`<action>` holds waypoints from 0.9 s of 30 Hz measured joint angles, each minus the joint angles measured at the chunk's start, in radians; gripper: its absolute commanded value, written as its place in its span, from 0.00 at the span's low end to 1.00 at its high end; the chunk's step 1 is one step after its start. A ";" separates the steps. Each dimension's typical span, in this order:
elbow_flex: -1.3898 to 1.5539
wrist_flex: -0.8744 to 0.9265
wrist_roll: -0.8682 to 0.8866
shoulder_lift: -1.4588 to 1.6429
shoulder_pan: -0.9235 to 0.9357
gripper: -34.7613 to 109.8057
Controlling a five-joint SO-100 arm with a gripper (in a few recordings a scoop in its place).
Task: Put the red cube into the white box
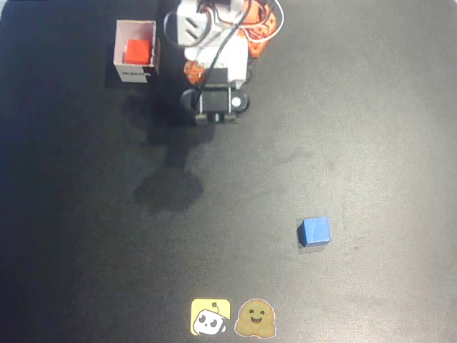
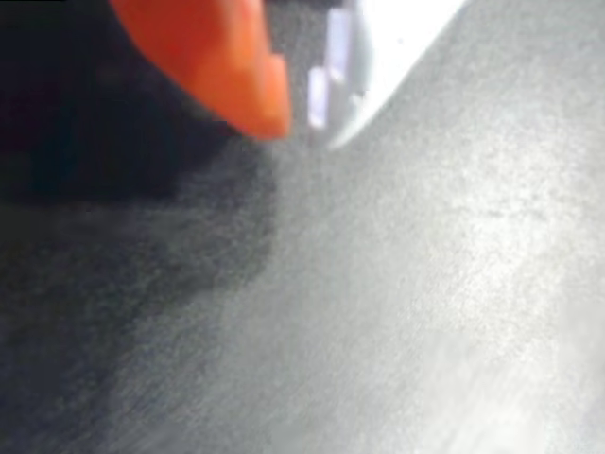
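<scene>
In the overhead view the red cube (image 1: 137, 51) lies inside the white box (image 1: 120, 44), which stands at the upper left of the black table with its dark label facing the front. My gripper (image 1: 214, 114) hangs folded back near the arm's base at top centre, to the right of the box and apart from it. In the wrist view the gripper (image 2: 304, 132) points at bare table. Its orange finger (image 2: 227, 66) and white finger (image 2: 388, 47) have their tips close together with nothing between them.
A blue cube (image 1: 314, 231) sits alone on the table at the lower right. Two flat stickers, a yellow one (image 1: 210, 316) and a tan one (image 1: 255, 318), lie at the front edge. The arm's shadow falls left of centre.
</scene>
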 measured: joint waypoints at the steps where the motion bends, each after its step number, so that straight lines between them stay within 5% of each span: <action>1: 0.021 0.008 0.000 0.035 -0.011 0.24; 27: 0.299 -0.061 -0.002 0.305 -0.048 0.24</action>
